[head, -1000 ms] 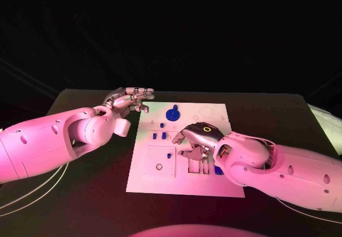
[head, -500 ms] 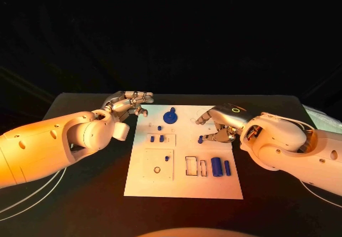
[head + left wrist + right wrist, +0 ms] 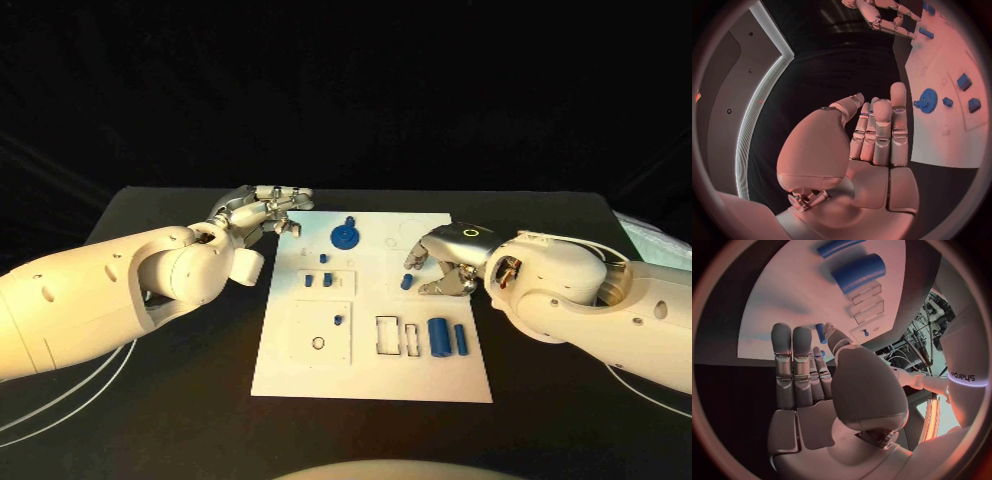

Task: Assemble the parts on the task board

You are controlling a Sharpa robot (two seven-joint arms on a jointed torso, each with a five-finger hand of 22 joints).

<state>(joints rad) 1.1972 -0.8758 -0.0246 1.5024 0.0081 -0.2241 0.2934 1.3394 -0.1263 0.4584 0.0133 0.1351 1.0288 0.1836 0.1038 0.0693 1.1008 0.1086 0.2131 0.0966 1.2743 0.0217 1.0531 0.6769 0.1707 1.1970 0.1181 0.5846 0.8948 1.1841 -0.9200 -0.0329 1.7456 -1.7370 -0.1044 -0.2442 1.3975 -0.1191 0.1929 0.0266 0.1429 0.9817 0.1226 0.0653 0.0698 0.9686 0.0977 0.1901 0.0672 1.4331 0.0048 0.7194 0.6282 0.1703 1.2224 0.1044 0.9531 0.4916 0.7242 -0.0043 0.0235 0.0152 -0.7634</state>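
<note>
Right hand (image 3: 440, 268): low over right half of task board (image 3: 375, 375), thumb and fingertips still apart around small blue part (image 3: 407, 283). Same seen from right wrist view: part (image 3: 820, 333) beside thumb tip of the hand (image 3: 817, 390), not held, still on the board.

Left hand (image 3: 267, 210): off the board's far left corner, over black table (image 3: 173, 400). Fingers stretched out side by side, thumb alongside, nothing in them (image 3: 873, 145). Not touching the board.

On the board, far end: blue gear (image 3: 346, 237), flat, near the left hand's fingertips but apart from them; also seen at (image 3: 927, 100).

Middle left: two short blue pegs (image 3: 319, 281) side by side.

Near right: thick blue cylinder (image 3: 437, 338) and thin blue cylinder (image 3: 460, 339), lying parallel, just beside each other, next to rectangular slots (image 3: 387, 335). Both well clear of the right hand.

Near left: black ring (image 3: 317, 344) on a square panel.
</note>
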